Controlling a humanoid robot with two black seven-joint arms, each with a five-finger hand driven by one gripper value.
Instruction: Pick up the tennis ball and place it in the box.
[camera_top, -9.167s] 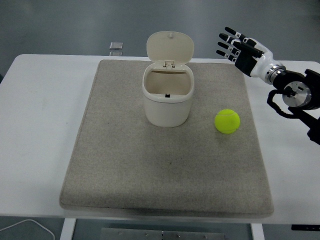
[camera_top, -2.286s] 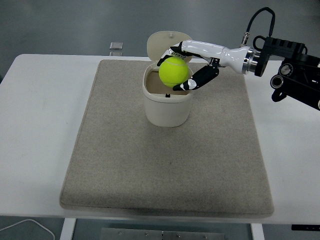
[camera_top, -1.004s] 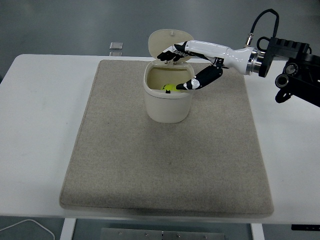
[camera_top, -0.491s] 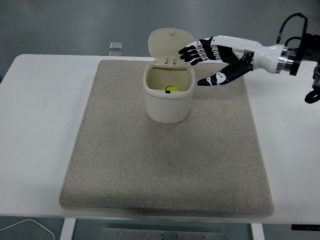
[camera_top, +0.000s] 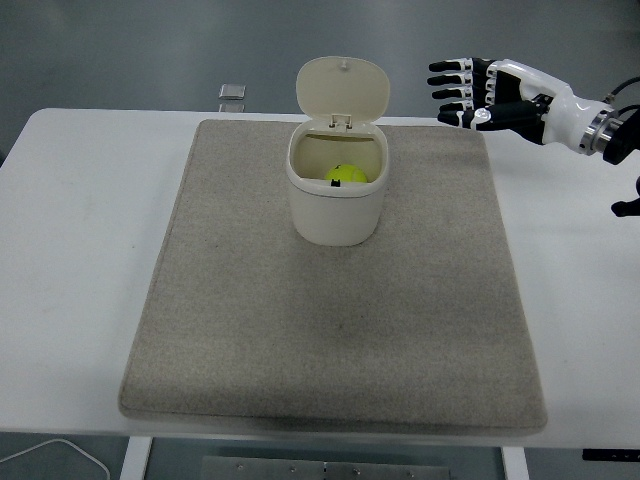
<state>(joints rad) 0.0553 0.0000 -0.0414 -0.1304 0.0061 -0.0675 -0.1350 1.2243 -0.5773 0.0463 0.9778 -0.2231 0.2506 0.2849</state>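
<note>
change: right hand (camera_top: 478, 92) has pulled back right from over the box (camera_top: 337, 195), now above the mat's (camera_top: 330, 330) far right corner
hand state: fingers spread, empty
tennis ball (camera_top: 345, 175): inside box, no longer held, well left of hand
hidden: ball's lower part behind box rim; right arm cut off at frame edge
box lid (camera_top: 343, 90): upright, open
tabletop (camera_top: 80, 250): white, small object (camera_top: 232, 92) at far edge, unclear

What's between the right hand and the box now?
Nothing: head view shows only bare mat between the right hand and the box.
</note>
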